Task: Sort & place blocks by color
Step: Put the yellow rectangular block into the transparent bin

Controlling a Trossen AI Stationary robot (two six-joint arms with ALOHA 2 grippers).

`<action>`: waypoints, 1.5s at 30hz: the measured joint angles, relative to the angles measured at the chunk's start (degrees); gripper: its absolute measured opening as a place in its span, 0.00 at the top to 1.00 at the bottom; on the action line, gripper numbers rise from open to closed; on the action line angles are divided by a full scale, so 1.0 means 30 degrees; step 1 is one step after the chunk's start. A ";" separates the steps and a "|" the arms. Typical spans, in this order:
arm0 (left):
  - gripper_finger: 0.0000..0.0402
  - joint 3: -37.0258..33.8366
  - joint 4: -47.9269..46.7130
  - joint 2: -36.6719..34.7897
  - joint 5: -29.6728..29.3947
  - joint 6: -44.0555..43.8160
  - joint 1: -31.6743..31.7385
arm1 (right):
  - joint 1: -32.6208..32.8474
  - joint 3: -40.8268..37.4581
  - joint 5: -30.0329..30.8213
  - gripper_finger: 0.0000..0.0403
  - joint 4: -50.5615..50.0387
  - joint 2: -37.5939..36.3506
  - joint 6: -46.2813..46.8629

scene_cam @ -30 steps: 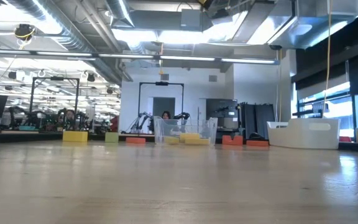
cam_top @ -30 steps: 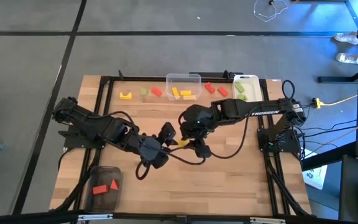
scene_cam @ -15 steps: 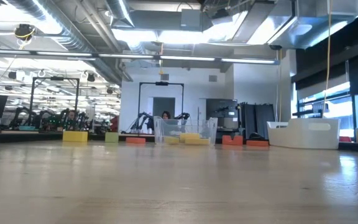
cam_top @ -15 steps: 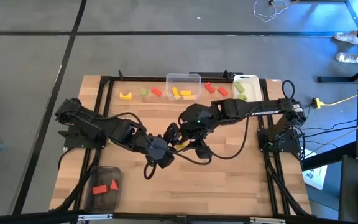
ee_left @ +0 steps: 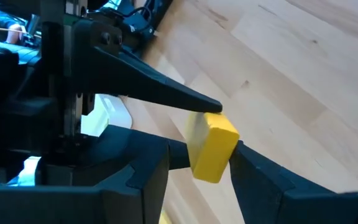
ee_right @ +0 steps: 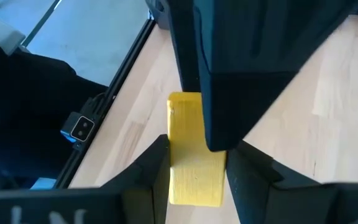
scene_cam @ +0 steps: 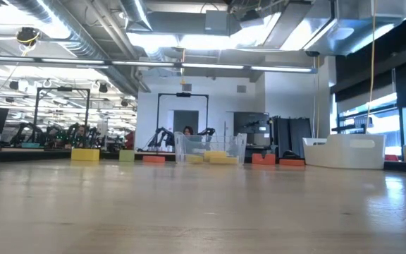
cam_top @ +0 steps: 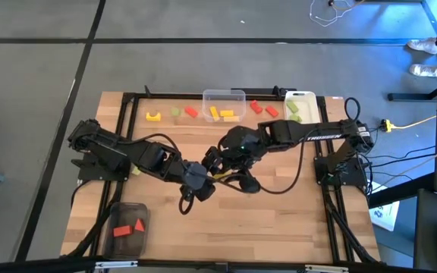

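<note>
High view: both arms meet mid-table, left gripper (cam_top: 207,168) and right gripper (cam_top: 220,171) nose to nose over a yellow block (cam_top: 220,175) that shows only as a sliver between them. Far edge of the table (cam_top: 279,220) holds the rest: yellow arch (cam_top: 153,116), a green block (cam_top: 175,112), a red block (cam_top: 191,111), a clear bin (cam_top: 224,96) with yellow pieces (cam_top: 221,114) inside, two red blocks (cam_top: 264,108) just beside it, and a white bin (cam_top: 300,97) with green pieces (cam_top: 295,112). Dark bin (cam_top: 117,211) at the near left corner has two red pieces (cam_top: 129,227). Low view: no arms in shot, just the row of blocks and bins along the far edge and the room behind. Left wrist view: yellow block (ee_left: 212,147) sits between the left gripper's (ee_left: 199,163) own two fingers, which are still closing on it; the other arm's fingers come in from the far side onto the same block. Right wrist view: right gripper (ee_right: 197,160) has the yellow block (ee_right: 194,152) between its fingers, clamped on it, with the other arm's dark finger overlapping one side. Block is held above the wood, clear of the table.
</note>
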 joint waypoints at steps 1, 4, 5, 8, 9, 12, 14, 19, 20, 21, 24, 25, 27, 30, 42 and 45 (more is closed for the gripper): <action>0.63 0.0000 -0.0021 0.0000 0.0014 0.0000 0.0015 | -0.0007 0.0000 0.0000 0.69 -0.0012 0.0000 -0.0004; 0.72 -0.0015 -0.0040 0.0000 0.0532 0.0007 0.0032 | -0.0007 0.0000 -0.0044 0.69 -0.0016 -0.0015 -0.0063; 0.76 -0.0015 -0.0036 0.0000 0.0744 0.0040 0.0029 | -0.0005 0.0000 -0.0046 0.69 -0.0012 -0.0015 -0.0073; 0.87 -0.0015 -0.0022 -0.0007 0.0925 0.0480 0.0015 | 0.0007 0.0000 -0.0233 0.69 -0.0026 -0.0015 -0.0080; 0.89 -0.0015 -0.0022 -0.0007 0.0933 0.0606 0.0015 | 0.0000 0.0000 -0.0297 0.69 -0.0026 -0.0015 -0.0115; 0.89 -0.0015 -0.0035 -0.0007 0.0912 0.0791 0.0007 | -0.0004 0.0000 -0.0244 0.69 -0.0012 -0.0015 -0.0366; 0.89 -0.0015 -0.0036 -0.0007 0.0874 0.0790 -0.0007 | 0.0000 0.0000 -0.0221 0.69 -0.0005 -0.0015 -0.0444; 0.89 -0.0015 -0.0096 -0.0007 0.0809 0.0596 -0.0007 | -0.0007 0.0000 -0.0205 0.69 0.0023 -0.0015 -0.0503; 0.89 -0.0015 -0.0116 -0.0007 0.0801 0.0583 -0.0007 | -0.0007 0.0000 -0.0197 0.69 0.0032 -0.0015 -0.0503; 0.89 -0.0015 -0.0145 -0.0007 0.0794 0.0548 -0.0007 | -0.0007 0.0000 -0.0175 0.68 0.0032 -0.0015 -0.0503; 0.89 -0.0015 -0.0256 -0.0015 0.0615 -0.0176 0.0015 | -0.0001 0.0000 0.0217 0.60 0.0088 -0.0015 -0.0490; 0.89 -0.0015 -0.0408 -0.0015 0.0517 -0.0420 0.0038 | -0.0007 0.0000 0.0321 0.57 0.0105 -0.0015 -0.0455; 0.89 -0.0015 -0.0816 -0.0022 0.0313 -0.0871 0.0058 | -0.0020 0.0000 0.0326 0.53 0.0111 -0.0015 -0.0502; 0.89 -0.0009 -0.1598 -0.0022 0.0224 -0.1729 0.0038 | -0.0045 0.0000 0.0340 0.51 0.0097 -0.0007 -0.0510; 0.89 -0.0015 -0.6920 -0.0217 0.0153 -0.8644 -0.0347 | -0.0364 0.0007 0.0058 0.50 -0.1731 -0.0031 -0.1476; 0.89 -0.0015 -0.7981 -0.0758 -0.0050 -1.0905 -0.0677 | -0.0342 0.0007 0.0437 0.49 -0.2493 -0.0285 -0.2106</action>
